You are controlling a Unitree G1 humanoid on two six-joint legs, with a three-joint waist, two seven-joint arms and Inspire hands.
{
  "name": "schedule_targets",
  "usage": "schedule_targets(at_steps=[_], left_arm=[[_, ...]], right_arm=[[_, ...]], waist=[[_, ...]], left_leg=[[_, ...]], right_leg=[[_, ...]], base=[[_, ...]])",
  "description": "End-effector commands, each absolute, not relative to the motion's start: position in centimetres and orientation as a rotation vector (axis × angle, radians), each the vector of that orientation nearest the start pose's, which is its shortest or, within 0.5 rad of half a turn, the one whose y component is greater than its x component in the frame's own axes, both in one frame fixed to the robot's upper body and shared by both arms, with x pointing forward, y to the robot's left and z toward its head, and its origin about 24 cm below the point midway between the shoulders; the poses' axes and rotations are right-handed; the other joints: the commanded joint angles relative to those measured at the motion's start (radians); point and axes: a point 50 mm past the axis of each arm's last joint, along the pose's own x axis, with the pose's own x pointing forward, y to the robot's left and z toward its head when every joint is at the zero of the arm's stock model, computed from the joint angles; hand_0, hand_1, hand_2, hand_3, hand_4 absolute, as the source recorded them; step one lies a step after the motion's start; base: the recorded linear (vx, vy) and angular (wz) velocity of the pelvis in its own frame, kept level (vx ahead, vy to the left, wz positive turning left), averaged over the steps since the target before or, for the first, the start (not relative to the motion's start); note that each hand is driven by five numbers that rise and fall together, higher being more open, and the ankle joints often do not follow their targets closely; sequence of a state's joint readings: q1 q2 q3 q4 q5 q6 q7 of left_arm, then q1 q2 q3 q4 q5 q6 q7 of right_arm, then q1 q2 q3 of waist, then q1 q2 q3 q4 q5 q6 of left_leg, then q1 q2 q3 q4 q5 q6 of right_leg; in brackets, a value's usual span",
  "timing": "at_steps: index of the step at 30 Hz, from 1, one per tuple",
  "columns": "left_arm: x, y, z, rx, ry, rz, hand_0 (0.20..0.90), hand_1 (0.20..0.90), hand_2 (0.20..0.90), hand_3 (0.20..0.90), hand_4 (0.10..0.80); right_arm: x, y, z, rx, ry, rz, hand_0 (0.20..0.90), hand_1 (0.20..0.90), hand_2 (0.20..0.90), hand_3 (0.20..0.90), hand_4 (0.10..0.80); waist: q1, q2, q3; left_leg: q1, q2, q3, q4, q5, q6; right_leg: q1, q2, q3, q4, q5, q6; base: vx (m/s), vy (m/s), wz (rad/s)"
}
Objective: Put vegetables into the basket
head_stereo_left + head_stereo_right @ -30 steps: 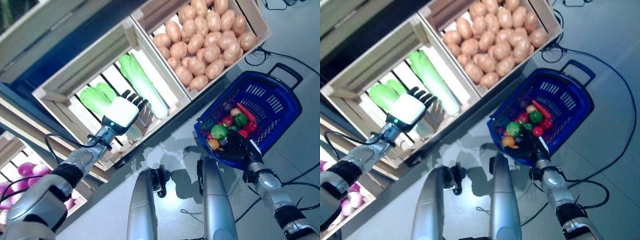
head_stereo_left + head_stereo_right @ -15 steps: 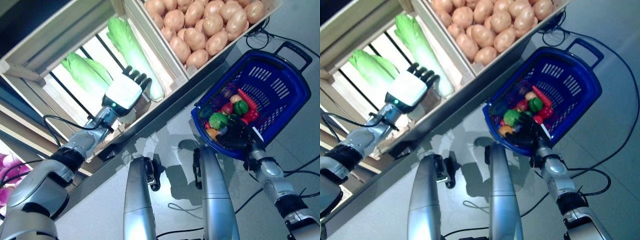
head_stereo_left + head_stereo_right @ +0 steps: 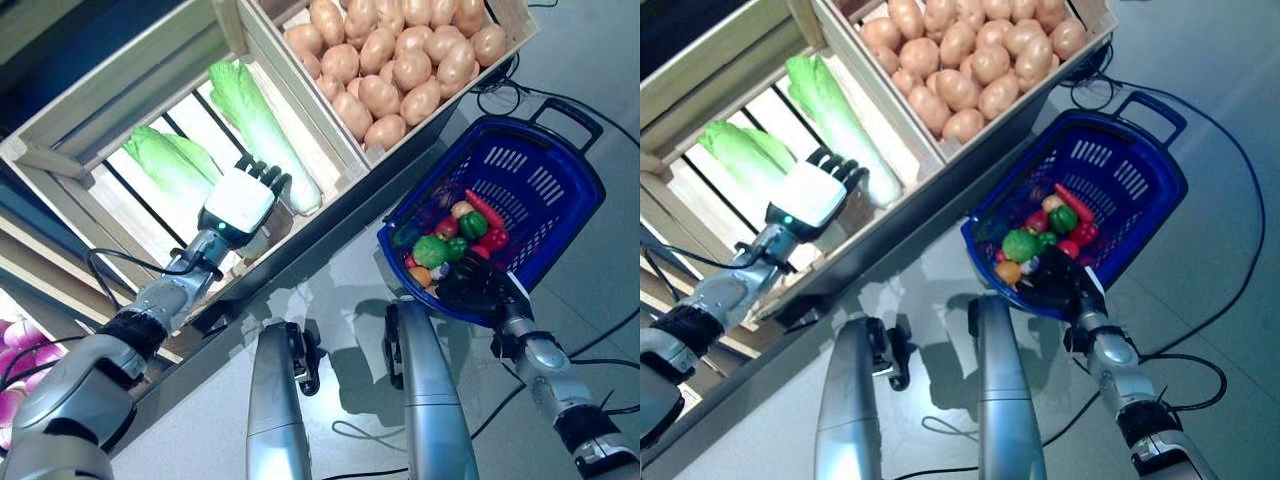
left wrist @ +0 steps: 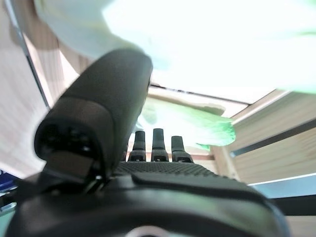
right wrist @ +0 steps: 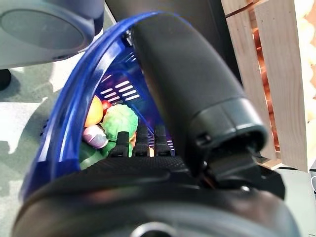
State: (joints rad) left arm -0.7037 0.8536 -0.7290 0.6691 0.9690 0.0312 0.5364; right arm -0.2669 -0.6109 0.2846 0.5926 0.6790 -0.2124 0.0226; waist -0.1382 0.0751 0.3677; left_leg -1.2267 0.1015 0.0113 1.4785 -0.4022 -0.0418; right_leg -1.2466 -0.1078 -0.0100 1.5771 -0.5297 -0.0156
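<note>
My left hand reaches into a wooden crate of the stand, fingers straight, right beside a long pale-green cabbage. In the left wrist view the hand is open and the cabbage lies just past the thumb. The blue basket stands on the floor at the right, with green, red and orange vegetables in it. My right hand rests at the basket's near rim with straight fingers. The right wrist view shows the hand inside the rim, near a green vegetable.
The wooden stand's crates slope across the top of the eye views, a second crate just above the basket. Grey floor lies around the basket, with black cables beside it.
The camera has shifted, so the whole picture has moved. My left hand stays beside the cabbage in the crate and my right hand stays at the basket's rim.
</note>
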Motion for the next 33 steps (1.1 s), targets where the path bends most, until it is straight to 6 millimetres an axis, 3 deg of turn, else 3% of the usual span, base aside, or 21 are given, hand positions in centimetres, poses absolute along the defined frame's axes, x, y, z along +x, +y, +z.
schedule_targets(at_steps=[1,11,16,26,33], left_arm=[[31.2,35.7,9.0,2.191,0.25,0.122,0.9,0.9,0.9,0.9,0.8],[28.8,36.4,5.1,2.103,0.333,0.038,0.9,0.9,0.9,0.9,0.8],[28.9,36.2,4.9,2.08,0.317,0.043,0.9,0.9,0.9,0.9,0.8],[33.2,35.0,10.6,2.103,0.178,0.173,0.9,0.9,0.9,0.9,0.8],[34.4,34.9,12.9,2.112,0.156,0.206,0.9,0.9,0.9,0.9,0.8]], right_arm=[[30.3,-26.3,6.4,0.021,-0.056,-0.026,0.9,0.9,0.9,0.9,0.8],[29.9,-27.0,4.8,0.007,0.005,-0.023,0.9,0.9,0.9,0.9,0.8],[30.4,-27.4,5.5,-0.006,-0.008,-0.04,0.9,0.9,0.9,0.9,0.8],[32.3,-29.0,9.5,0.019,-0.146,-0.143,0.9,0.9,0.9,0.9,0.8],[32.4,-30.3,11.3,0.042,-0.23,-0.214,0.9,0.9,0.9,0.9,0.8]], waist=[[0.026,-0.027,0.041],[0.039,-0.006,0.003],[0.041,-0.005,0.009],[0.055,-0.043,0.083],[0.056,-0.056,0.107]], left_leg=[[0.094,-0.031,0.104,-0.042,-0.09,0.111],[0.257,-0.03,0.147,-0.233,-0.039,0.096],[0.231,-0.03,0.146,-0.216,-0.038,0.099],[0.034,-0.042,0.087,-0.074,-0.061,0.113],[-0.058,-0.051,0.071,-0.041,-0.055,0.119]], right_leg=[[0.1,0.011,-0.003,-0.137,0.071,-0.051],[0.248,-0.011,-0.021,-0.309,0.11,-0.037],[0.223,-0.023,-0.023,-0.287,0.105,-0.045],[0.052,-0.033,-0.05,-0.157,0.079,-0.057],[-0.034,-0.037,-0.065,-0.138,0.093,-0.052]], base=[[0.028,-0.009,0.04],[0.037,0.001,-0.03],[-0.023,0.007,0.06],[-0.11,-0.017,0.14],[-0.068,0.025,0.05]])
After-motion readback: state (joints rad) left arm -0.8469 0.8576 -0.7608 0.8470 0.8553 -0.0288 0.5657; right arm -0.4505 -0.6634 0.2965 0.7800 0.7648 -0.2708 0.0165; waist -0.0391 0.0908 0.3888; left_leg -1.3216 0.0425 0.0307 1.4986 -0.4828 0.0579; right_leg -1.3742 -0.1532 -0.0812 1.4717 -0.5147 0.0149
